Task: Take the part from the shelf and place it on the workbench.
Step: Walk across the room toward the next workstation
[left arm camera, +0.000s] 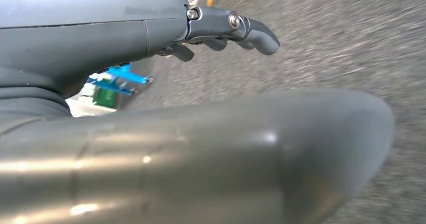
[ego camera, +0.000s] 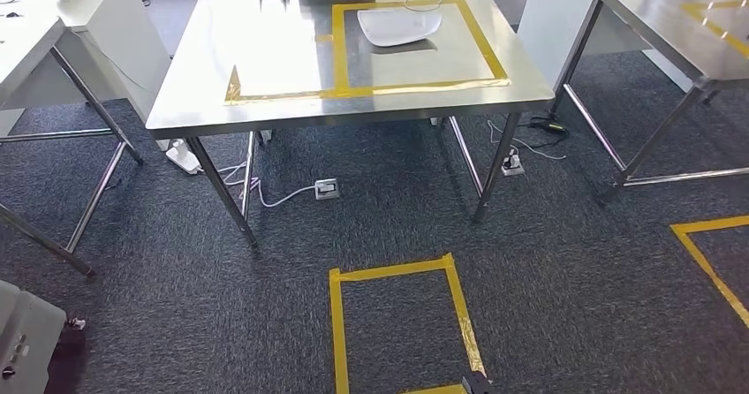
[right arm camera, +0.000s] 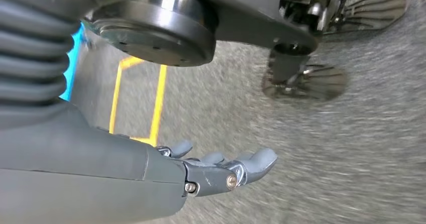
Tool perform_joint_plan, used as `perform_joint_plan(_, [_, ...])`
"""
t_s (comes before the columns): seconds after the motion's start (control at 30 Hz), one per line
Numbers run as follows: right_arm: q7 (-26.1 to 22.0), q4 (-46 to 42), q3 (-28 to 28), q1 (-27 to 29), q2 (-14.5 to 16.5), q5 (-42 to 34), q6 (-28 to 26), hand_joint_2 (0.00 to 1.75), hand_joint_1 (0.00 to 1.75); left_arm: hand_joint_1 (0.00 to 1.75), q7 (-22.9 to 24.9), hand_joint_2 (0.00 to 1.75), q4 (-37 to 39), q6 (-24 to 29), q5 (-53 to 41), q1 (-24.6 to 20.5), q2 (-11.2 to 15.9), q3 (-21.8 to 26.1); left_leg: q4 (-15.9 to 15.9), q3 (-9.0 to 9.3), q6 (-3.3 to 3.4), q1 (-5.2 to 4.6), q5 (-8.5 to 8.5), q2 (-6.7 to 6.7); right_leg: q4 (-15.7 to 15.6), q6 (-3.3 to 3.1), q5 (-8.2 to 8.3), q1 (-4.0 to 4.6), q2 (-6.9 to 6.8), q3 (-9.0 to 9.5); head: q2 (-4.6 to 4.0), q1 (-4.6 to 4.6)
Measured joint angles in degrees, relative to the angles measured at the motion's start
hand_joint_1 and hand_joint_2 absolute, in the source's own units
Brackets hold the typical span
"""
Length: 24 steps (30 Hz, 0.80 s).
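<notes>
A white, rounded flat part (ego camera: pixel 398 24) lies on the steel workbench (ego camera: pixel 265 102), inside the right-hand rectangle of yellow tape (ego camera: pixel 484 41). The bench stands ahead of me across grey carpet. My left hand (left arm camera: pixel 228 32) hangs by my side over the carpet, fingers stretched out and apart, with nothing in it. My right hand (right arm camera: pixel 221 168) hangs the same way above the floor, its fingers extended and holding nothing.
A yellow tape square (ego camera: pixel 402 323) marks the carpet just before me. Steel tables stand at the left (ego camera: pixel 35 41) and right (ego camera: pixel 671 23). Cables and a socket box (ego camera: pixel 327 188) lie under the workbench. A grey unit (ego camera: pixel 25 341) is at my lower left.
</notes>
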Motion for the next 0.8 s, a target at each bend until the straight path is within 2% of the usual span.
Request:
perform_joint_plan(0.07, [0.3,0.0,-0.3,0.6,-0.1,-1.0,-0.9,1.75,0.00,0.00,0.0,0.00,0.0,0.0,0.0,0.4,0.0,0.0,6.7,-1.76,-0.41,0.05,-6.35,-0.19,0.0,-0.35,1.45,-0.02,-0.07,-1.84,0.00,-0.01])
perform_joint_plan(0.1, [0.7,0.1,-0.4,1.0,-0.1,-0.9,-1.2,1.75,0.00,0.00,0.1,0.00,0.0,0.0,0.0,0.5,0.0,0.0,10.2,-2.26,-0.53,0.06,-8.10,-0.21,0.2,-0.33,2.12,0.04,-0.11,-2.81,0.00,-0.01])
perform_joint_plan(0.13, [1.2,0.1,-0.5,1.4,-0.2,-0.6,-1.6,1.75,0.00,0.00,0.1,0.00,0.1,0.0,-0.1,0.6,0.0,0.0,12.8,-2.16,-0.59,0.07,-8.62,-0.21,0.4,-0.27,2.79,0.10,-0.17,-3.86,0.00,-0.01])
perform_joint_plan(0.17, [1.8,0.1,-0.5,1.7,-0.2,-0.2,-1.8,1.75,0.00,0.00,0.1,0.00,0.1,0.0,-0.2,0.6,0.0,0.0,13.5,-1.21,-0.56,0.07,-7.72,-0.21,0.6,-0.17,3.37,0.13,-0.23,-4.83,0.00,-0.01])
perform_joint_plan(0.2, [2.1,0.2,-0.5,2.0,-0.3,0.1,-1.9,1.75,0.00,0.00,0.1,0.00,0.0,0.0,-0.3,0.6,0.0,0.0,12.2,0.70,-0.46,0.07,-6.19,-0.22,0.9,-0.03,3.91,0.13,-0.28,-5.75,0.00,-0.01])
perform_joint_plan(0.23, [2.3,0.3,-0.5,2.2,-0.3,0.3,-2.0,1.75,0.00,0.00,0.1,0.00,0.0,0.0,-0.4,0.6,0.0,0.0,9.1,3.54,-0.32,0.07,-5.01,-0.23,1.3,0.15,4.42,0.11,-0.30,-6.58,0.00,-0.01])
perform_joint_plan(0.27, [2.4,0.3,-0.5,2.3,-0.3,0.3,-2.1,1.75,0.00,0.00,0.1,0.00,0.0,0.0,-0.5,0.5,0.0,0.0,4.8,6.75,-0.16,0.00,-4.91,-0.26,1.6,0.41,4.89,0.15,-0.28,-7.31,0.00,-0.01])
perform_joint_plan(0.3, [2.4,0.3,-0.5,2.4,-0.3,0.0,-2.2,1.75,0.00,0.00,0.1,0.00,0.0,0.0,-0.8,0.5,0.0,0.0,1.3,9.19,0.14,-0.12,-5.30,-0.33,1.9,0.74,5.35,0.18,-0.26,-7.82,0.00,0.03])
perform_joint_plan(0.33, [2.2,0.3,-0.6,2.4,-0.3,-0.5,-2.4,1.75,0.00,0.00,0.0,0.00,-0.1,0.0,-1.2,0.4,0.0,0.0,-1.2,10.66,0.48,-0.24,-6.00,-0.41,2.0,1.08,5.80,0.21,-0.25,-8.11,0.00,0.04])
perform_joint_plan(0.37, [1.8,0.3,-0.7,2.5,-0.3,-1.2,-2.8,1.75,0.00,0.00,-0.1,0.00,-0.1,0.0,-1.7,0.4,-0.1,-0.1,-2.3,11.06,0.90,-0.41,-6.45,-0.46,2.0,1.45,6.28,0.24,-0.25,-8.23,0.00,0.07])
perform_joint_plan(0.43, [0.9,0.4,-1.2,2.7,-0.4,-2.3,-4.0,1.75,0.00,0.00,-0.2,0.00,-0.1,0.0,-2.5,0.5,-0.3,-0.4,-2.5,10.20,1.99,-0.42,-5.66,-0.34,1.9,2.20,6.85,0.10,-0.18,-8.35,0.00,0.07])
perform_joint_plan(0.47, [0.8,0.4,-1.4,2.8,-0.4,-2.4,-4.5,1.75,0.00,0.00,-0.2,0.00,-0.1,0.0,-2.8,0.4,-0.4,-0.5,-2.7,9.73,2.56,-0.37,-5.06,-0.21,2.5,2.57,5.96,0.02,-0.08,-8.68,0.00,0.08])
perform_joint_plan(0.5, [0.7,0.4,-1.5,3.0,-0.4,-2.2,-4.8,1.75,0.00,0.00,-0.1,0.00,-0.1,0.0,-2.9,0.3,-0.6,-0.6,-2.8,9.11,3.07,-0.27,-4.36,-0.09,4.1,2.89,3.96,-0.08,0.02,-9.29,0.00,0.07])
perform_joint_plan(0.53, [0.6,0.4,-1.5,3.1,-0.4,-1.9,-4.7,1.75,0.00,0.00,-0.1,0.00,-0.1,0.0,-2.9,0.2,-0.7,-0.7,-2.8,8.41,3.40,-0.22,-3.72,0.01,6.6,3.13,1.19,-0.16,0.11,-10.10,0.00,0.08])
perform_joint_plan(0.57, [0.2,0.4,-1.5,3.2,-0.4,-1.7,-4.4,1.75,0.00,0.00,-0.1,0.00,-0.2,0.0,-2.8,0.1,-0.9,-0.7,-2.8,7.58,3.57,-0.26,-3.04,0.03,10.2,3.32,-1.87,-0.16,0.14,-11.05,0.00,0.08])
perform_joint_plan(0.6, [-0.4,0.4,-1.5,3.2,-0.4,-1.6,-4.0,1.75,0.00,0.00,-0.1,0.00,-0.2,0.0,-2.8,0.0,-1.1,-0.7,-2.7,6.72,3.63,-0.32,-2.32,0.06,13.9,3.44,-4.09,-0.17,0.15,-11.79,0.00,0.07])
perform_joint_plan(0.63, [-1.1,0.4,-1.5,3.2,-0.4,-1.7,-3.6,1.75,0.00,0.00,-0.1,0.00,-0.2,0.0,-2.8,-0.1,-1.4,-0.8,-2.6,5.82,3.61,-0.38,-1.59,0.12,16.6,3.48,-4.95,-0.16,0.16,-11.94,0.00,0.07])
perform_joint_plan(0.67, [-1.8,0.4,-1.5,3.2,-0.4,-1.6,-3.1,1.75,0.00,0.00,-0.1,0.00,-0.2,0.0,-2.8,-0.1,-1.6,-0.8,-2.5,4.86,3.56,-0.43,-0.86,0.18,17.9,3.42,-4.62,-0.14,0.17,-11.28,0.00,0.07])
perform_joint_plan(0.7, [-2.1,0.4,-1.5,3.2,-0.4,-1.4,-2.6,1.75,0.00,0.00,-0.1,0.00,-0.2,0.0,-3.0,-0.2,-1.8,-0.9,-2.3,3.91,3.48,-0.49,-0.23,0.21,16.6,3.24,-3.14,-0.12,0.19,-9.41,0.00,0.07])
perform_joint_plan(0.73, [-2.3,0.4,-1.5,3.2,-0.4,-1.0,-2.0,1.75,0.00,0.00,-0.1,0.00,-0.2,0.0,-3.1,-0.2,-2.0,-1.0,-2.1,3.04,3.37,-0.53,0.33,0.21,13.5,2.95,-1.58,-0.05,0.22,-6.54,0.00,0.07])
perform_joint_plan(0.8, [-2.4,0.4,-1.4,3.1,-0.5,-0.2,-1.0,1.75,0.00,0.00,-0.1,0.87,-0.2,0.0,-3.1,-0.3,-2.4,-1.1,-2.0,1.84,3.01,-0.61,1.36,0.21,4.8,2.10,-1.34,0.24,0.20,-0.39,0.00,0.04])
